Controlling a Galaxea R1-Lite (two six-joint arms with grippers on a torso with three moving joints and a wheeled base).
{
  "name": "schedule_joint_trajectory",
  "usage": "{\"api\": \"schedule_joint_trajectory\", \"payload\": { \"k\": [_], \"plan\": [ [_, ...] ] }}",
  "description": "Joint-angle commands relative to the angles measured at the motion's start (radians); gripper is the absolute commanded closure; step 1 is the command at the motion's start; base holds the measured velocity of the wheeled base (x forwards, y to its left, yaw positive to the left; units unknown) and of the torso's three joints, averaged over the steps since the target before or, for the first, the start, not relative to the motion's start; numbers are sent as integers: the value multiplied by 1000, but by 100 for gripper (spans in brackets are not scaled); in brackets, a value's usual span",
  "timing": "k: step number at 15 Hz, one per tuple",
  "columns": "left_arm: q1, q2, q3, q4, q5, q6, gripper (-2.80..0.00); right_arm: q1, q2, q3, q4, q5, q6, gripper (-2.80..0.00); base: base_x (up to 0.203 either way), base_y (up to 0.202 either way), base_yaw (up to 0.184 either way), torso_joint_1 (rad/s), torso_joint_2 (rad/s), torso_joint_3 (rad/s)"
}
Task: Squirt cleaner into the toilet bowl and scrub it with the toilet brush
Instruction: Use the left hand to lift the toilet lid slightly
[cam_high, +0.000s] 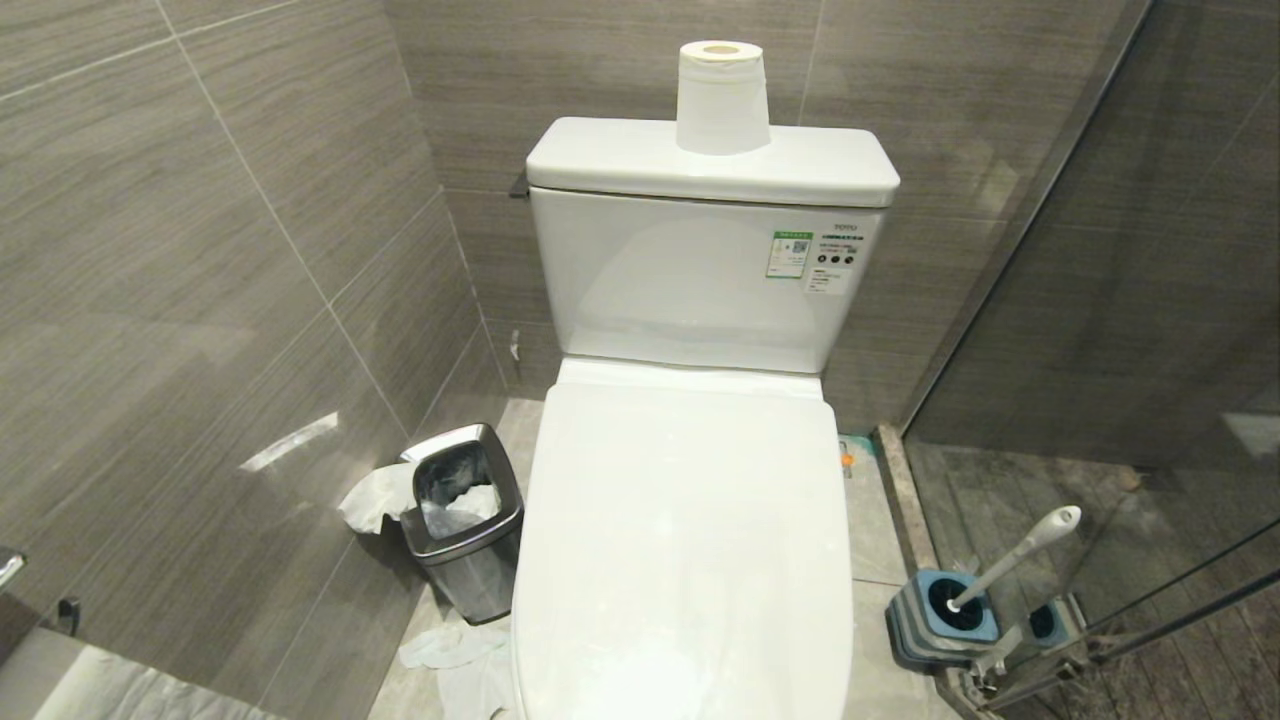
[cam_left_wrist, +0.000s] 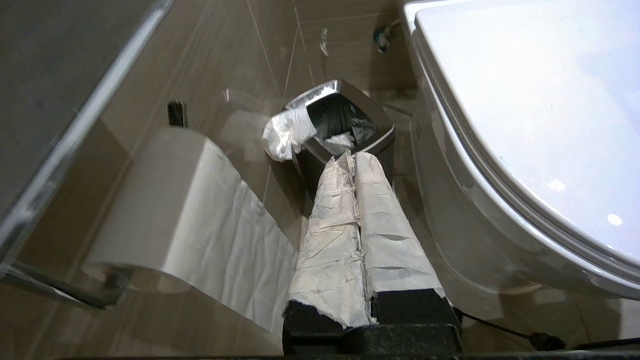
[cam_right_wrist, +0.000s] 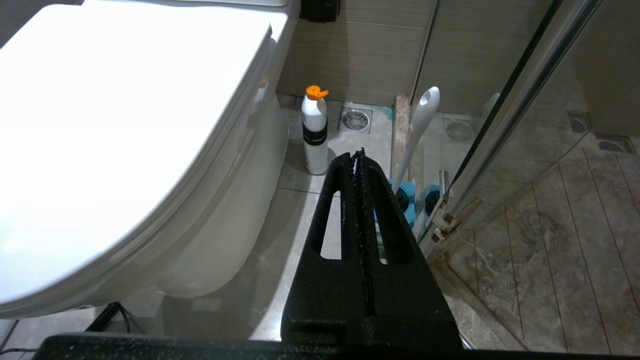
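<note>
The toilet bowl's (cam_high: 690, 540) inside is hidden under its shut white lid; the bowl's outer side shows in the left wrist view (cam_left_wrist: 450, 225) and the right wrist view (cam_right_wrist: 225, 225). The toilet brush (cam_high: 1020, 555) leans in its blue-topped holder (cam_high: 940, 610) on the floor right of the toilet, handle (cam_right_wrist: 420, 120) up. The cleaner, a white bottle with an orange cap (cam_right_wrist: 315, 135), stands beside the toilet. My left gripper (cam_left_wrist: 350, 156), with paper-wrapped fingers, is shut and empty left of the toilet. My right gripper (cam_right_wrist: 358, 152) is shut and empty, short of the brush.
A steel waste bin (cam_high: 465, 520) with paper stands left of the toilet, and tissue (cam_high: 450, 650) lies on the floor. A paper roll (cam_high: 722, 95) sits on the tank (cam_high: 700, 280). A wall-mounted roll (cam_left_wrist: 165, 200) hangs left. A glass shower partition (cam_high: 1100, 300) closes the right.
</note>
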Motion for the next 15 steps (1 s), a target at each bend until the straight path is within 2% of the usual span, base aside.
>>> {"api": "schedule_joint_trajectory", "payload": {
  "k": [1,6,8,15],
  "plan": [
    [0,1,-35,19,-7,20,0,0,0,0,0,0,1,0,0,0,0,0,0,0],
    [0,8,-146,190,-10,85,0,0,0,0,0,0,1,0,0,0,0,0,0,0],
    [0,69,-214,254,-19,102,0,0,0,0,0,0,1,0,0,0,0,0,0,0],
    [-1,320,-382,282,-59,167,0,0,0,0,0,-2,1,0,0,0,0,0,0,0]
  ]
}}
